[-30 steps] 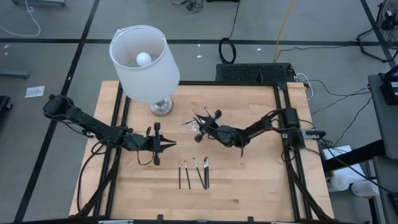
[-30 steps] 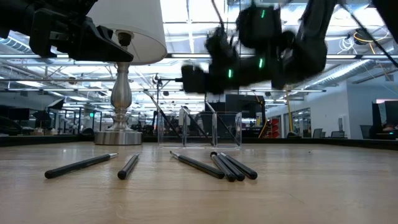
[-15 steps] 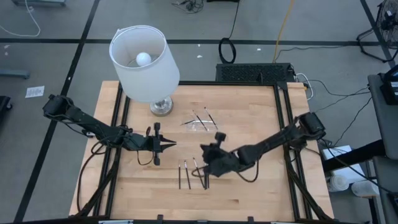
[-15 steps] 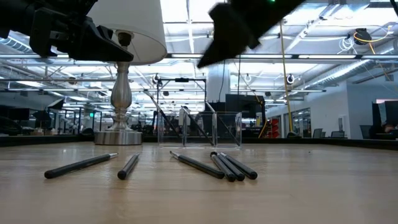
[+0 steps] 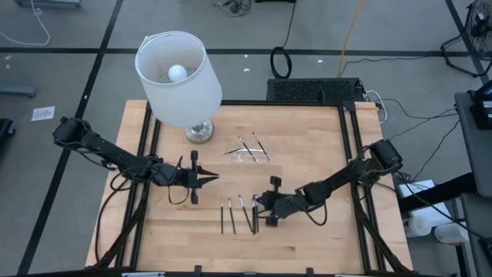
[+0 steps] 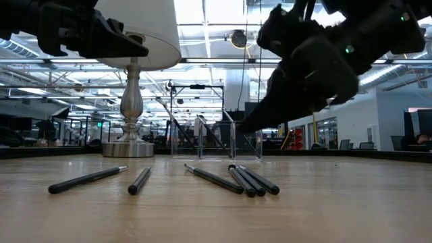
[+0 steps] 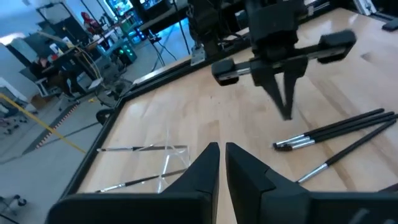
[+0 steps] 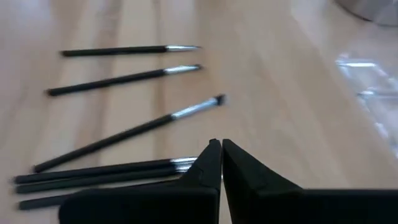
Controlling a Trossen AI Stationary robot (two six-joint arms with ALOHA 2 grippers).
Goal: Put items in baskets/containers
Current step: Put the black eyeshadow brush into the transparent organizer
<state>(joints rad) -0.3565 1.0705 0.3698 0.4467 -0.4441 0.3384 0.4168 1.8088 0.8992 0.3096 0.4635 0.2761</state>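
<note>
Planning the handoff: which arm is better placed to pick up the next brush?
Right. Its pincer hangs beside the loose brushes; the left pincer waits farther off, nearer the lamp.

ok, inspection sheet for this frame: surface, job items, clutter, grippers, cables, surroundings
Surface: wooden table in a black frame.
Job's things: brushes lie on the wood in a loose row near the front edge; clear tray sits mid-table and holds at least two more.
Clutter: lamp with white shade stands at the back left corner.
Grippers: right gripper low over the right end of the brush row, fingers nearly together, holding nothing. Left gripper waits left of centre, fingers together, empty.
Cables: cords on the floor behind the table and to its right.
Surroundings: open hall; distant person in the left wrist view.
</note>
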